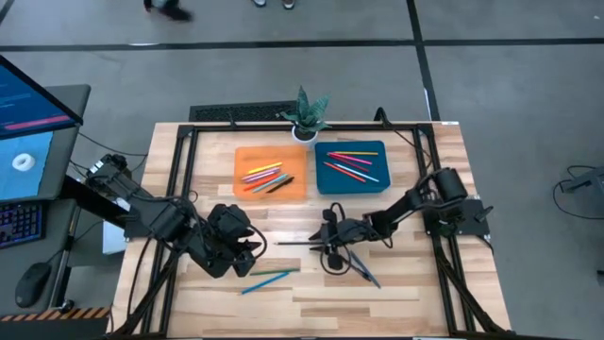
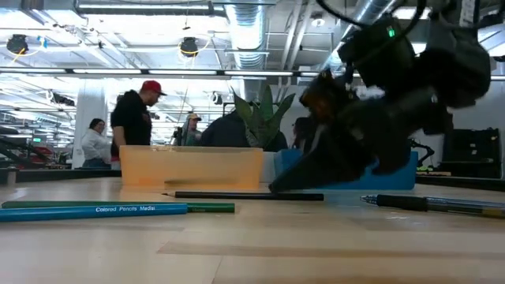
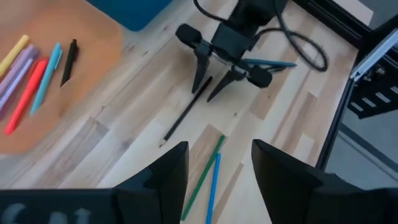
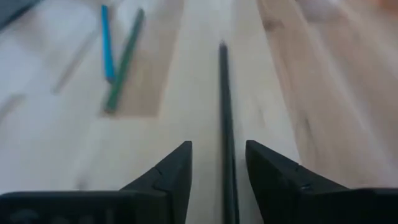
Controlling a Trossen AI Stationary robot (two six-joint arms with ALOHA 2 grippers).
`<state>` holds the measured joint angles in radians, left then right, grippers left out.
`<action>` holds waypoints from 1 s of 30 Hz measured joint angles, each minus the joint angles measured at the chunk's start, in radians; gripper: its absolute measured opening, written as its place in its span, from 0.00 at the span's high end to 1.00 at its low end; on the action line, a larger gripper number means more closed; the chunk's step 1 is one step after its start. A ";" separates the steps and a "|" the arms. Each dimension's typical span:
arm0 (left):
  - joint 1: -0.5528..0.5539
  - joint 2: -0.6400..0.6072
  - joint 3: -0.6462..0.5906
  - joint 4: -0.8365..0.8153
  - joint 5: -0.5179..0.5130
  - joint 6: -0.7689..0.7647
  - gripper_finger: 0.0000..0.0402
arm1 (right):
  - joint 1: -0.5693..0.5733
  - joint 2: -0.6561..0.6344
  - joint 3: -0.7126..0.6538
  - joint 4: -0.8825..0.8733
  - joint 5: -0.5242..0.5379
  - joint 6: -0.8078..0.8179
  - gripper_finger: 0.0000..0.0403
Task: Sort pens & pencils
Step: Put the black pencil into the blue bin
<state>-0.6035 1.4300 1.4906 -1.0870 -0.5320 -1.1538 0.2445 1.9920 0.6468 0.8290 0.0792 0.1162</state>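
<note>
The black pencil (image 1: 295, 243) lies flat on the table (image 1: 415, 293), in front of the orange tray (image 1: 247, 155). The right gripper (image 1: 327, 244) straddles its end, fingers parted, not clamping it. The left gripper (image 1: 253, 252), open and empty, hovers well above the green pencil (image 1: 272, 273) and blue pencil (image 1: 262, 282).

Two trays, orange (image 1: 245, 159) and blue (image 1: 324, 156); one potted plant (image 1: 307, 114); four loose sticks: black pencil (image 1: 293, 243), green pencil (image 1: 269, 273), blue pencil (image 1: 253, 284), pen (image 1: 366, 272).
</note>
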 joint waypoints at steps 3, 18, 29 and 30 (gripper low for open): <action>0.010 0.000 0.000 0.000 0.000 -0.003 0.58 | -0.009 0.052 -0.032 0.097 -0.003 0.036 0.58; 0.048 0.000 0.000 0.000 -0.003 -0.019 0.58 | -0.023 0.111 -0.073 0.196 0.010 0.059 0.93; 0.048 0.000 0.000 0.001 -0.003 -0.019 0.58 | -0.032 0.019 -0.085 0.127 -0.005 0.132 0.95; 0.048 0.000 0.000 0.001 -0.003 -0.018 0.58 | -0.036 0.001 -0.090 0.118 -0.003 0.142 0.96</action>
<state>-0.5556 1.4300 1.4906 -1.0863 -0.5353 -1.1719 0.2083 1.9928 0.5569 0.9467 0.0757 0.2583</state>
